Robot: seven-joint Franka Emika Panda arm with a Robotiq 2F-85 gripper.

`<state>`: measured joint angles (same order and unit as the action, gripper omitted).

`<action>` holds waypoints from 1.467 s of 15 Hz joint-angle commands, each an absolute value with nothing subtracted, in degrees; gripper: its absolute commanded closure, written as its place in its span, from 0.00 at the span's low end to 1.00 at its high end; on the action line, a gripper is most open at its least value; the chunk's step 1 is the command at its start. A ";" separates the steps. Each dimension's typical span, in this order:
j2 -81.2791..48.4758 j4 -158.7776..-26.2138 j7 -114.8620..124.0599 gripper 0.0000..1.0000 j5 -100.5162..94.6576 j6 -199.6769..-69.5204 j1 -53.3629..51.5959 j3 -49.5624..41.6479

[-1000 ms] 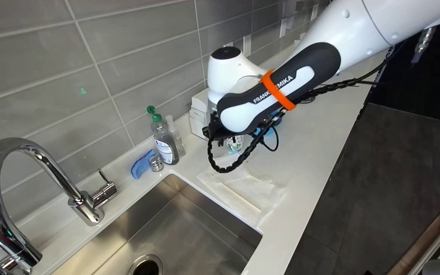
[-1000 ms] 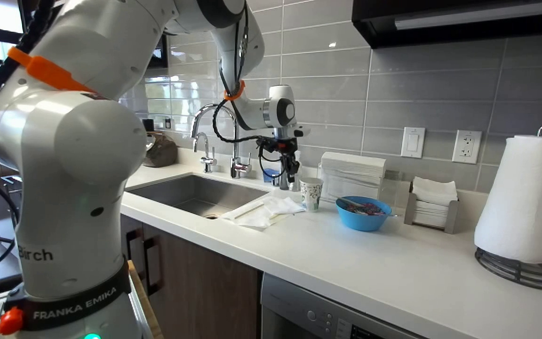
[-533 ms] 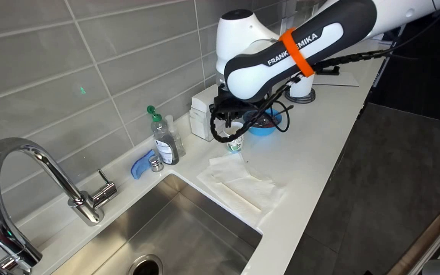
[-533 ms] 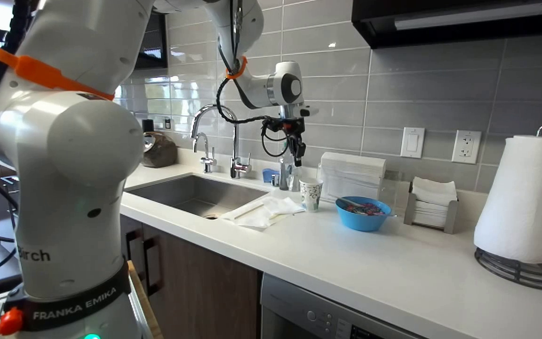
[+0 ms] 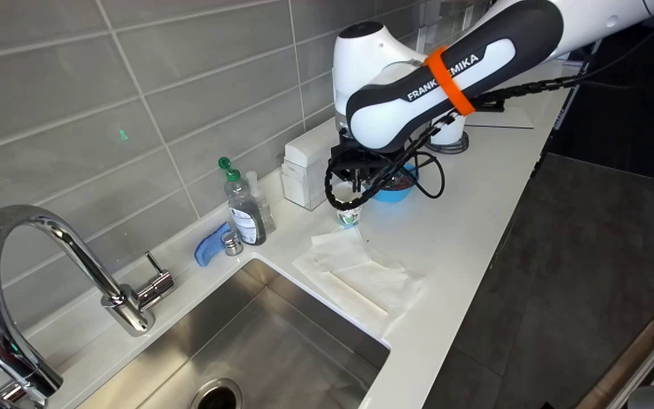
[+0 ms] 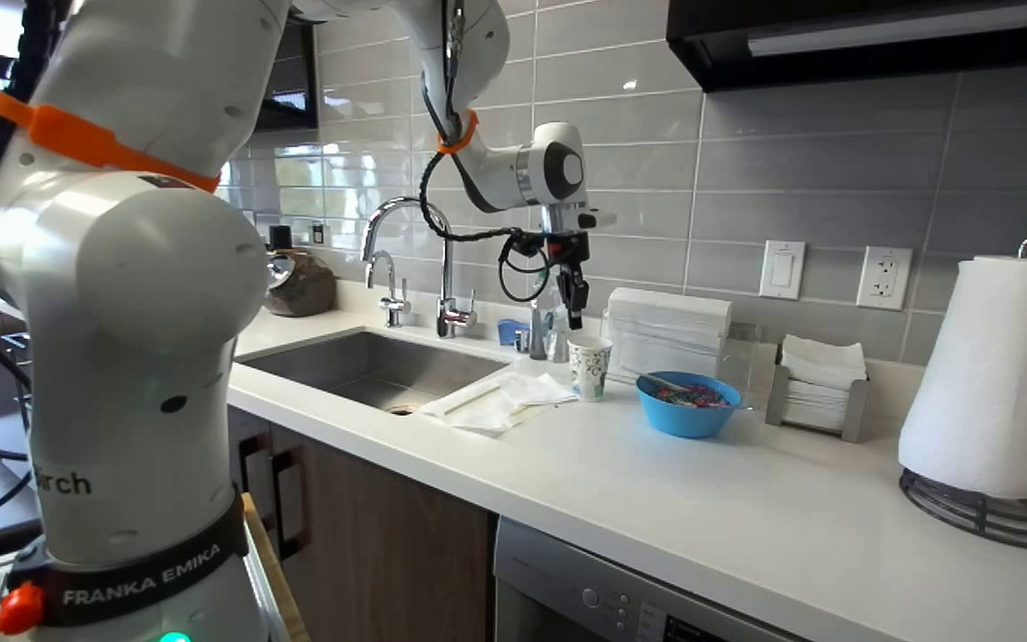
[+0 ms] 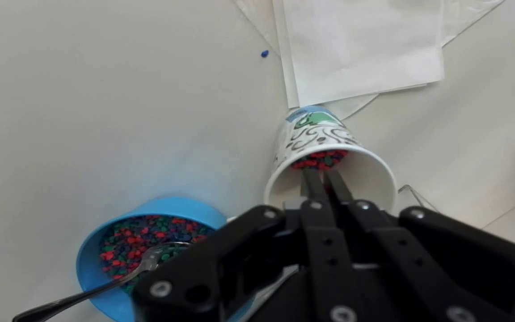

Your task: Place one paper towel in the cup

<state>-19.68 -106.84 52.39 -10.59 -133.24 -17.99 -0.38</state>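
Note:
The white cup (image 7: 304, 134) with blue-green print stands upright on the counter, also in both exterior views (image 5: 349, 218) (image 6: 587, 370). Red, green and blue bits lie inside it. My gripper (image 7: 322, 172) points down over the cup mouth; in an exterior view its tips (image 6: 575, 324) are just above the rim. Its fingers are close together with a narrow gap between them, and nothing shows held. White paper towels (image 7: 365, 44) lie flat and overlapping on the counter beside the cup, between it and the sink, also in both exterior views (image 5: 361, 278) (image 6: 496, 401).
A blue bowl (image 6: 687, 415) of coloured bits with a spoon (image 7: 150, 259) stands beside the cup. A white folded stack (image 6: 667, 330) stands behind. Soap bottle (image 5: 244, 210), sink (image 5: 281, 341), napkin holder (image 6: 821, 392) and towel roll (image 6: 990, 383) are around.
My gripper has risen from low beside the cup on the sink side and moved over towards the cup. In the last half second it has dropped a little. The cup and towels have not moved.

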 commanded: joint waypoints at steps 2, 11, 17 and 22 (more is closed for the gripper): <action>-22.18 -107.74 54.74 0.99 -13.12 -139.01 -17.54 -0.39; -24.61 -108.18 55.68 0.65 -15.63 -146.68 -18.71 -2.63; -21.53 -109.14 53.70 0.22 -13.99 -146.58 -18.48 -1.96; -18.74 -110.58 48.49 0.00 -11.97 -143.80 -16.72 0.45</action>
